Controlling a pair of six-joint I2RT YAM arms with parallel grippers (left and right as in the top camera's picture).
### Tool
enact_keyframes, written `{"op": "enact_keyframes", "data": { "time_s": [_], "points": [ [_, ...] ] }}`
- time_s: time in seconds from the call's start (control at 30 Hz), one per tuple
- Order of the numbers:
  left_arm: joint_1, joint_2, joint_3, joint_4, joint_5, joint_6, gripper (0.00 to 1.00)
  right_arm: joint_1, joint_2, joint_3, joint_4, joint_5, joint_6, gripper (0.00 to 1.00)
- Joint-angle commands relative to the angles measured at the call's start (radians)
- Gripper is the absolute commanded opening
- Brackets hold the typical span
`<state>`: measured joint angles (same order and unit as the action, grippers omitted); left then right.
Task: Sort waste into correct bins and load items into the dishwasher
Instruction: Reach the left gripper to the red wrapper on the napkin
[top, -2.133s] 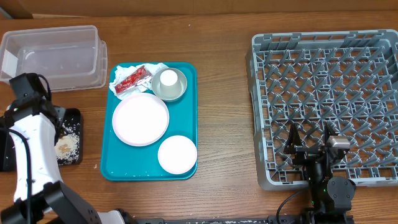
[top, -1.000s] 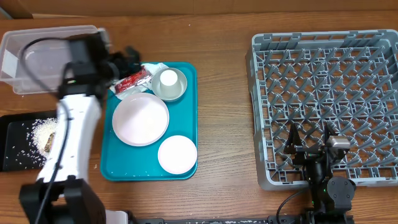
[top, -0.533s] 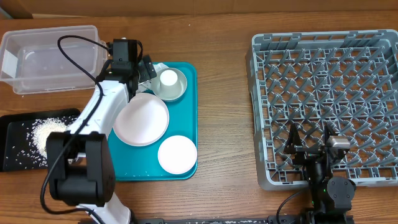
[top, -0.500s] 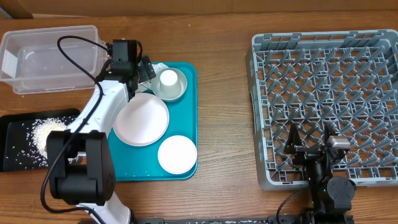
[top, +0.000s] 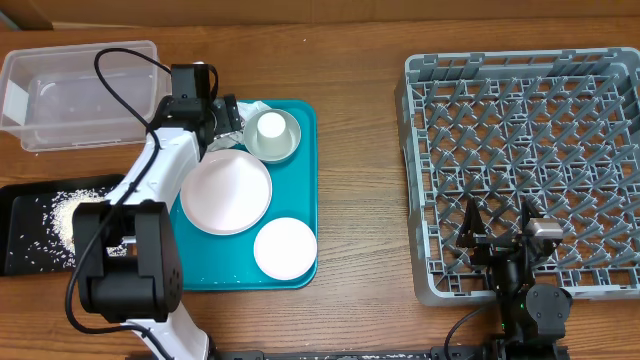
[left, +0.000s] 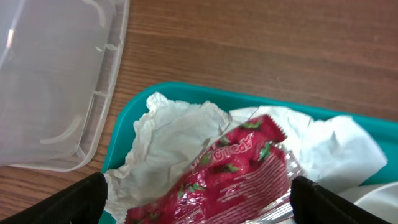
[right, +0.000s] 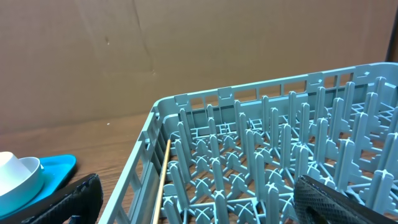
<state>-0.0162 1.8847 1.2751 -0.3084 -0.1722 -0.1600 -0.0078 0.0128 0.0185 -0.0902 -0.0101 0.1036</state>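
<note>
Rice is seen in black tray, lower left. Left gripper, spread wide, is held over red wrapper and napkin, upper left of teal tray. No dishes are racked yet: dish rack, right, holds only a thin wooden stick. Right gripper is spread at its lower edge.

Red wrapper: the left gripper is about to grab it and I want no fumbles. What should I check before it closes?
1. Left gripper open: ok.
2. Wrapper between its fingers: ok.
3. Wrapper free of the napkin: not ok, it lies on the napkin.
4. Tub open, no lid: ok.
5. Left gripper clear of the bowl: ok.
6. Right gripper out of the way, open by the rack: ok.
</note>
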Motion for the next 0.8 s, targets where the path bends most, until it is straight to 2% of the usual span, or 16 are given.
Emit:
{"op": "enact_keyframes", "data": {
  "time_s": [0.0,0.1,0.27,0.3,0.33,0.37,0.4,0.53,0.67,0.77],
  "points": [
    [0.034,0.025,0.005,0.0,0.067,0.139,0.98,-0.005,-0.01,-0.01,0.006,0.009,-0.007,1.0],
    [0.048,0.025,0.005,0.003,0.072,0.228,1.0,-0.005,-0.01,-0.01,0.006,0.009,-0.007,1.0],
    [0.051,0.025,0.005,0.001,0.11,0.385,0.95,-0.005,-0.01,-0.01,0.006,0.009,-0.007,1.0],
    [0.051,0.025,0.005,0.005,0.123,0.393,0.88,-0.005,-0.01,-0.01,0.006,0.009,-0.007,1.0],
    [0.051,0.025,0.005,0.011,0.125,0.392,0.76,-0.005,-0.01,-0.01,0.006,0.009,-0.007,1.0],
    [0.051,0.025,0.005,0.014,0.124,0.392,0.72,-0.005,-0.01,-0.01,0.006,0.009,-0.007,1.0],
    [0.051,0.025,0.005,0.014,0.124,0.392,0.73,-0.005,-0.01,-0.01,0.006,0.009,-0.007,1.0],
    [0.051,0.025,0.005,0.017,0.145,0.393,0.86,-0.005,-0.01,-0.01,0.006,0.009,-0.007,1.0],
    [0.051,0.025,0.005,0.03,0.15,0.399,0.89,-0.005,-0.01,-0.01,0.006,0.009,-0.007,1.0],
    [0.051,0.025,0.005,0.025,0.198,0.452,0.89,-0.005,-0.01,-0.01,0.006,0.009,-0.007,1.0]
  ]
}}
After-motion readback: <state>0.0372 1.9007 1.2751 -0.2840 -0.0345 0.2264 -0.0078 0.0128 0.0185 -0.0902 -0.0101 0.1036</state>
